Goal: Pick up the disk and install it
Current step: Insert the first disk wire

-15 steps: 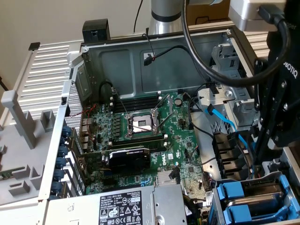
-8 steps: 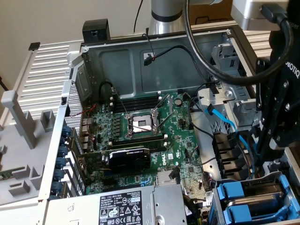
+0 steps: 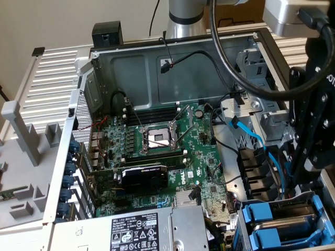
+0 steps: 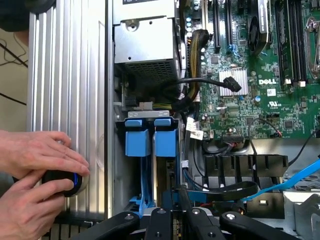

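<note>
blue-framed disk (image 4: 165, 140) sits in bay near jaws

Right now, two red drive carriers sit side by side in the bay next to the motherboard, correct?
Not quite. The drive carriers are blue, not red. The wrist view shows the two of them side by side in the bay next to the motherboard.

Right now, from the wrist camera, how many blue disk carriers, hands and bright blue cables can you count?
blue disk carriers: 2
hands: 2
bright blue cable: 1
Total: 5
</note>
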